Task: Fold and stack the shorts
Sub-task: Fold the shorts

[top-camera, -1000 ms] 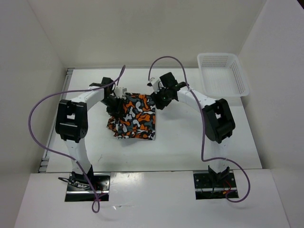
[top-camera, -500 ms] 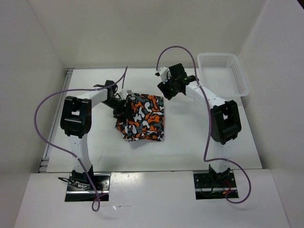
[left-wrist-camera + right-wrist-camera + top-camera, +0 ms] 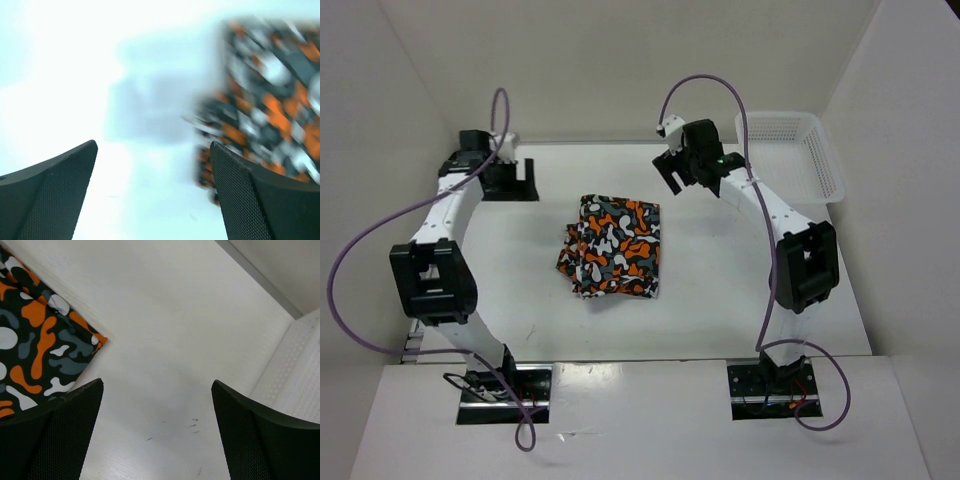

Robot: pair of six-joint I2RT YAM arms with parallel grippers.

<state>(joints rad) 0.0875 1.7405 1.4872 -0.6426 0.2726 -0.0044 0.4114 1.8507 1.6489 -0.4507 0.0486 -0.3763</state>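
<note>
The shorts [image 3: 612, 246] lie folded in a rough rectangle at the middle of the table [image 3: 720, 290], touching neither arm. Only the overhead view shows the whole bundle. The right wrist view catches one corner plus a wall of the white mesh basket [image 3: 790, 155] at the far right corner, and the left wrist view blurs the print. The left gripper [image 3: 152, 145], near the far left corner, and the right gripper [image 3: 157, 384], near the far edge, both have fingers spread with nothing between.

bench [image 3: 720, 290]: white, matte, faint scuffs | walls [image 3: 620, 70]: plain off-white panels at back, left and right | near ledge [image 3: 640, 420]: white, glossy | strip [image 3: 413, 345] at left bench edge: grey, possibly a rail | light: even, soft shadows
</note>
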